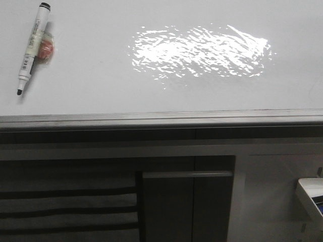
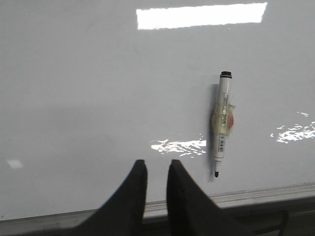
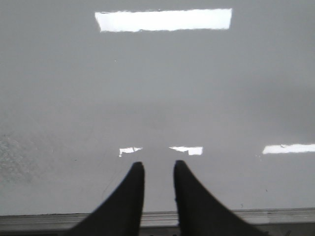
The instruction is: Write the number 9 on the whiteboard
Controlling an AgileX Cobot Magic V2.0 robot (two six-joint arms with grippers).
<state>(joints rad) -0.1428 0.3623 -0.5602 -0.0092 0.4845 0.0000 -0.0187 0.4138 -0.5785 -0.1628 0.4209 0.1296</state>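
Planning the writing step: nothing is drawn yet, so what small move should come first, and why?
Probably ease the left pincer toward the uncapped white marker pen: it lies loose on the glossy white whiteboard, both pincers are empty, and the left is nearer.

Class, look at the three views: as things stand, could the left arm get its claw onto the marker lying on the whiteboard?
Probably yes. In the left wrist view the marker lies against a small reddish item on the whiteboard, uncapped, with bare board between it and the left claw. The claw holds nothing, and its fingers stand slightly apart.

Dim, greyish frames — rippled glare [image 1: 199, 50] on the whiteboard [image 1: 101, 80], wrist views soft.
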